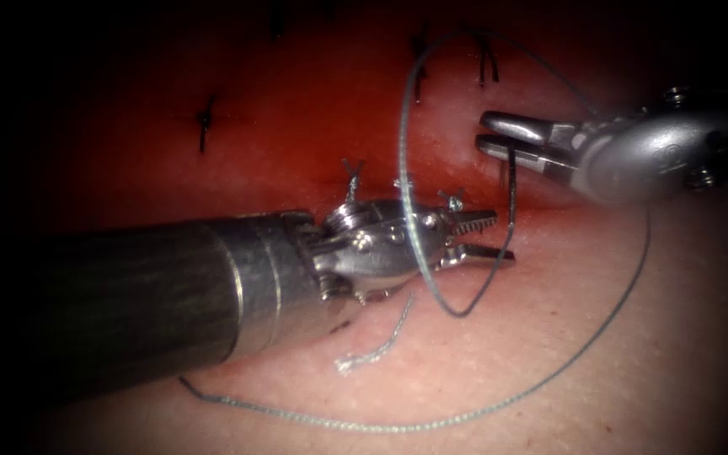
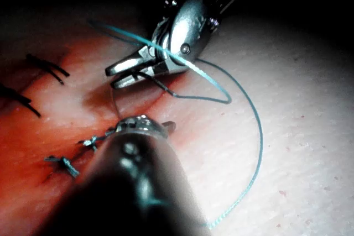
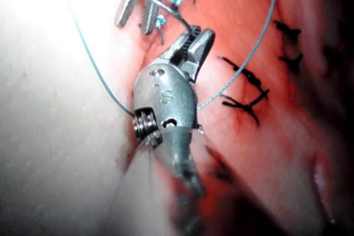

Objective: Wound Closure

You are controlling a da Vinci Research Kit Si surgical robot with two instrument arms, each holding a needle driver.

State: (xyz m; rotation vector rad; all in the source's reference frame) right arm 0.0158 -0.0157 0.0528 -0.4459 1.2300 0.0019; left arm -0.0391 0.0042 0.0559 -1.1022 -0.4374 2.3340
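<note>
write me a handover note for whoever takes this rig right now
Left end effector: jaws open, holding nothing, just over the cut.
Right end effector: jaws shut on the needle near one end. The needle curves down past the left tips and looks clear of the tissue.
Thread: one long loose loop on the tissue and over the left tool.
Done: tied stitches along the cut, and a cut end of thread lies loose.
Left: the long thread is neither tied nor cut.

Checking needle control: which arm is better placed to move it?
Right, likely: its fingers are shut on the dark curved steel needle near one end, free of the tissue; the left tool's open fingers hold nothing.
</note>
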